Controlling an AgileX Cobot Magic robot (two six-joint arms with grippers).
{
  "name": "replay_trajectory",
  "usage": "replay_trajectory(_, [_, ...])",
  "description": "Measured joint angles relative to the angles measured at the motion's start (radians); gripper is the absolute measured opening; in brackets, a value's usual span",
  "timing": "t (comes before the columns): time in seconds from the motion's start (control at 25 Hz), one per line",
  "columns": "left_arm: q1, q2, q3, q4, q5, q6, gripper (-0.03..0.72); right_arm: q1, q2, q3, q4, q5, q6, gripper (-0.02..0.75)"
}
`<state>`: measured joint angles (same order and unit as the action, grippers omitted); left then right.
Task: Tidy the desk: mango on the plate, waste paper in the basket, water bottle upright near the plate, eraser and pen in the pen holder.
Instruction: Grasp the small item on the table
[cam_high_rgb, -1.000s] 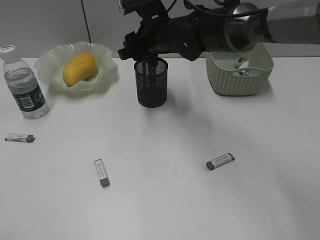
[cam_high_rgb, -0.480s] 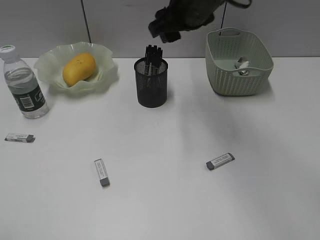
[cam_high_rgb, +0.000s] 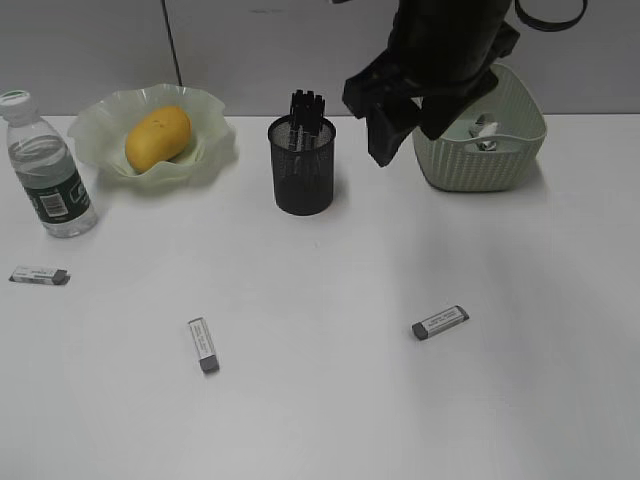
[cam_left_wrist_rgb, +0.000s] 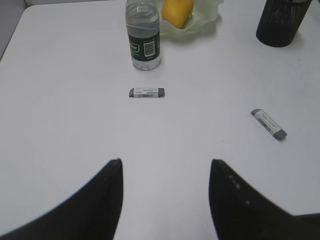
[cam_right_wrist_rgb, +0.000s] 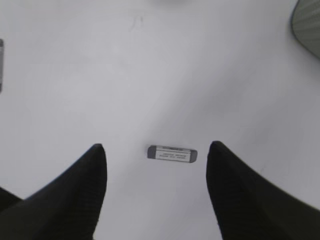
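Right arm (cam_high_rgb: 440, 60) raised off pen holder (cam_high_rgb: 302, 170), three erasers (cam_high_rgb: 440, 322) scattered

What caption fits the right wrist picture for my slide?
Open, empty right end effector looking down over a gray eraser lying flat on the white desk.

A plain white desk (cam_high_rgb: 330, 420) is seen bearing a ruffled green plate (cam_high_rgb: 205, 150), an upright water bottle (cam_high_rgb: 45, 175) just beside it, a black mesh pen holder (cam_high_rgb: 302, 175) and a sage-green basket (cam_high_rgb: 480, 160) along the back; three erasers (cam_high_rgb: 40, 275) (cam_high_rgb: 204, 344) (cam_high_rgb: 440, 322) are scattered, well apart, across the front.
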<state>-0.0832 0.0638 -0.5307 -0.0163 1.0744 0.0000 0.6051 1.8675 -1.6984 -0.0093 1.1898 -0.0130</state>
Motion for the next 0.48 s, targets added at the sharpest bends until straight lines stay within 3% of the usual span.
replay_trajectory(0.2, [0.0, 0.0, 0.0, 0.0, 0.0, 0.0, 0.419, 0.0, -0.11, 0.034, 0.016, 0.013, -0.017, 0.5])
replay_trajectory(0.48, [0.0, 0.0, 0.001, 0.0, 0.0, 0.0, 0.419, 0.0, -0.398, 0.286, 0.021, -0.07, 0.006, 0.498])
